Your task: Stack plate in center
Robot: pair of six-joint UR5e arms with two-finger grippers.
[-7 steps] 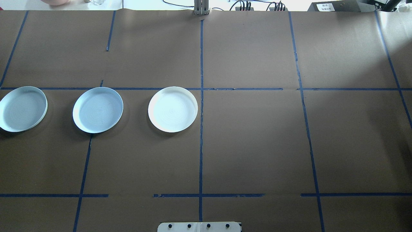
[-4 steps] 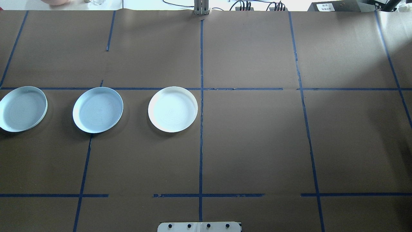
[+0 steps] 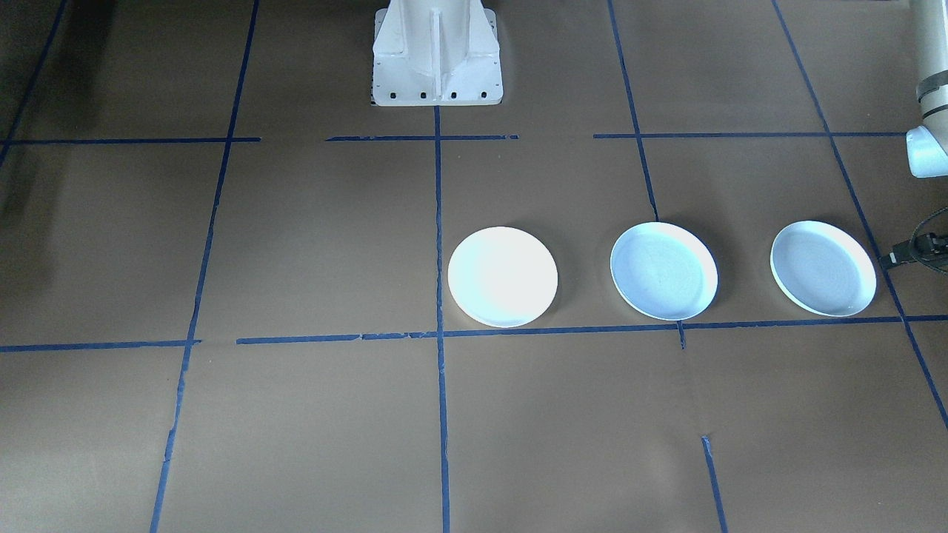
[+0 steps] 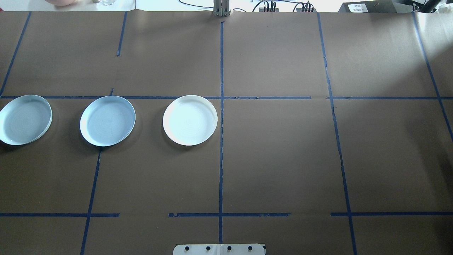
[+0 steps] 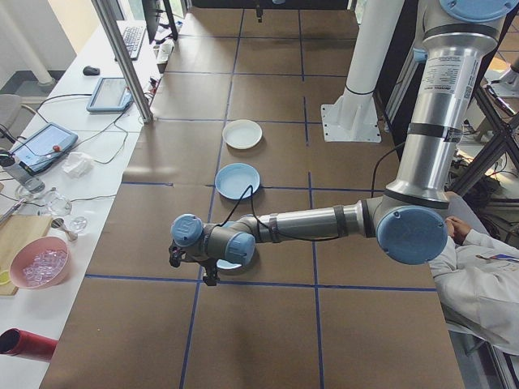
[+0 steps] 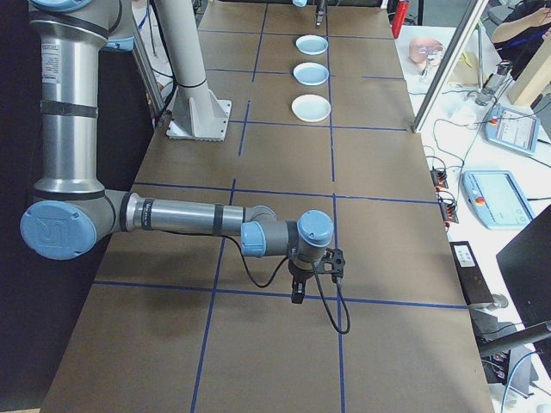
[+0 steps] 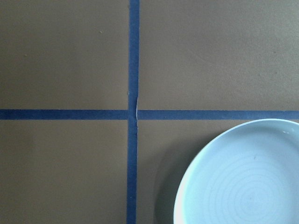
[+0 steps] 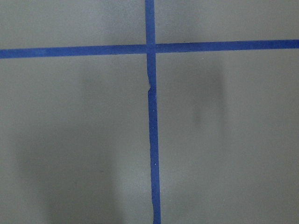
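Nothing has moved over the last sec in the overhead view: all three plates sit where they were and no arm has come into that frame. So no progress yet, I'd say we're at the very start, approach not begun.

The centre plate [image 4: 107, 120] is the middle one of the row, pale bluish inside w/ a raised rim, on the desk [image 4: 283, 159] in the robot's left half. It's between the outer plate [image 4: 24, 119] further left and the bright white plate [image 4: 190, 120] near the mid tape line. All three are apart, none touching.

It lies flat, open side up. It's round, so no long axis and no heading to worry about; any rim point is as good as another for a pinch.

The left gripper [image 5: 195, 267] hangs low over the outer plate's end of the row, seen from the side and front cams. Its wrist cam shows a bluish plate [image 7: 243, 177] at lower right, prob the outer one. The right gripper [image 6: 317, 280] is well away from the plates over bare desk. Can't tell how wide the fingers stand on either, no view shows them properly.

My guess: the left arm takes the outer plate first, then sets it onto the centre one
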